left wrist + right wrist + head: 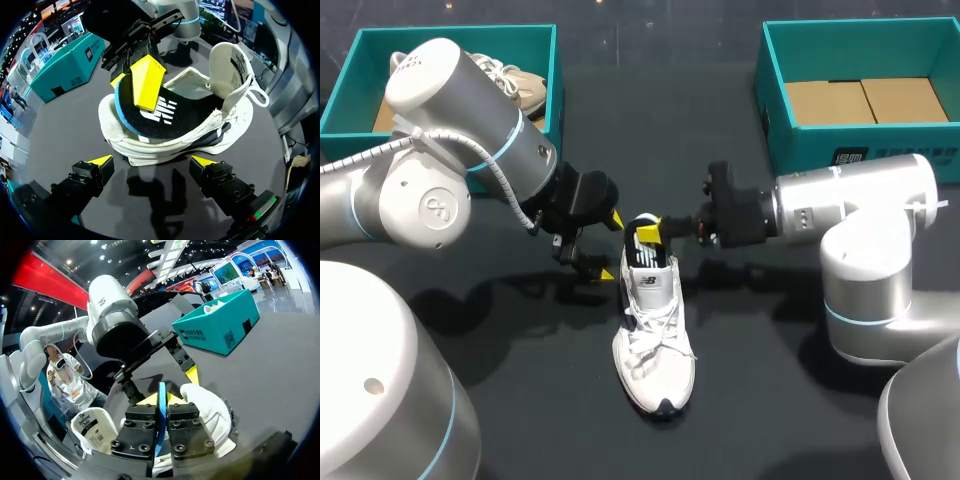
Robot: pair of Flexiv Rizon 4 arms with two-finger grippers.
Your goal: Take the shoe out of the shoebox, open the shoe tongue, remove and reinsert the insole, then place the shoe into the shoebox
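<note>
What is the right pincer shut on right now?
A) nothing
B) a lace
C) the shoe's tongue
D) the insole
D: the right pincer clamps the blue-edged insole from both sides, at the heel opening of the white shoe.

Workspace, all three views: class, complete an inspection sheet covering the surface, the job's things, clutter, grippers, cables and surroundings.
Surface: black table.
Job's things: white shoe lies mid-table with its tongue raised; insole partly lifted out at the heel; right shoebox holds only brown cardboard.
Clutter: left shoebox holds a beige shoe.
Grippers: right gripper shut on the insole; left gripper open, beside the white shoe.
Cables: white coiled cable along the left arm.
Surroundings: nothing seen reaching over the table.
</note>
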